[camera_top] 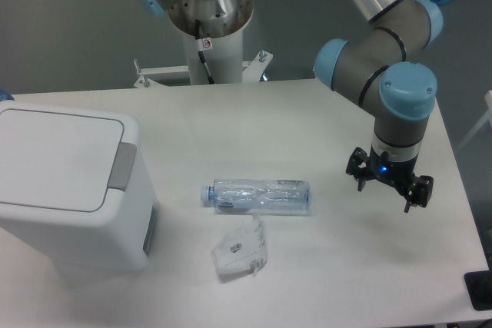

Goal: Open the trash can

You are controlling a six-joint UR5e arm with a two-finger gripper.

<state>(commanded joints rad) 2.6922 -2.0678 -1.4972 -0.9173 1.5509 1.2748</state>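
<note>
Covering most of the view is a white table [307, 282], with a grey floor behind it and the arm's white base [209, 36] at the far edge. On the left side stands the trash can [61, 190], lid closed and flat; its grey push tab [120, 167] faces the table's middle, and the lid's long side runs left to right. Near it lie a clear bottle [260, 195] and a small white packet [240, 250]. Far right, the gripper [388, 190] hangs above the table, fingers apart, holding nothing.
</note>
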